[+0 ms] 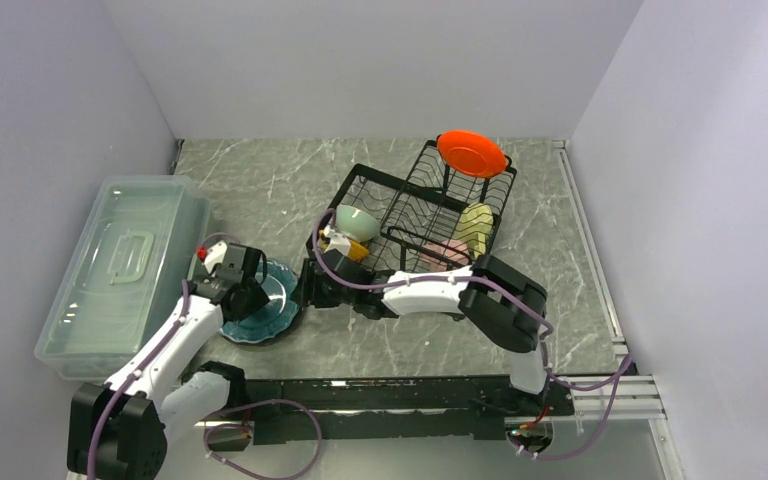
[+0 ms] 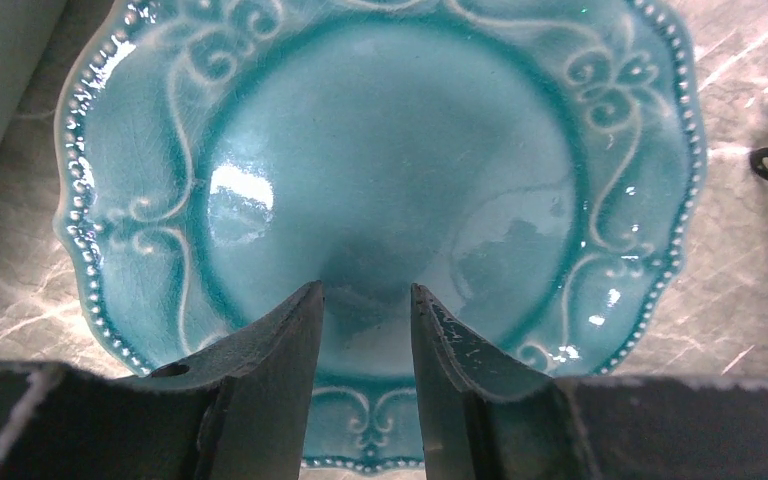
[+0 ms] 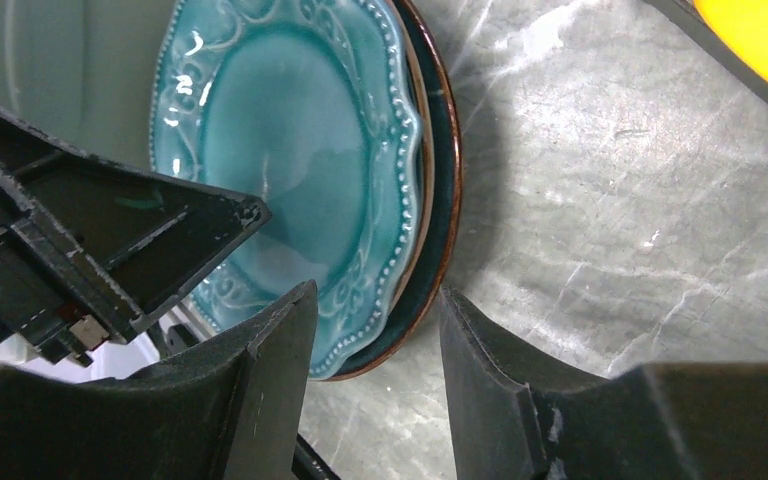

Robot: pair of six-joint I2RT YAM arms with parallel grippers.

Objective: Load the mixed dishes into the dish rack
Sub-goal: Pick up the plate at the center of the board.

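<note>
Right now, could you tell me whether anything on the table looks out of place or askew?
Mostly the orange plate: it seems perched tilted on the far top edge of the dish rack rather than standing in a slot. Nothing looks spilled or broken. The teal plate lies flat on a darker plate, outside the rack.

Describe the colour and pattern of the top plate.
Teal plate, embossed scrolls and beaded rim; clearest in the left wrist view.
</note>
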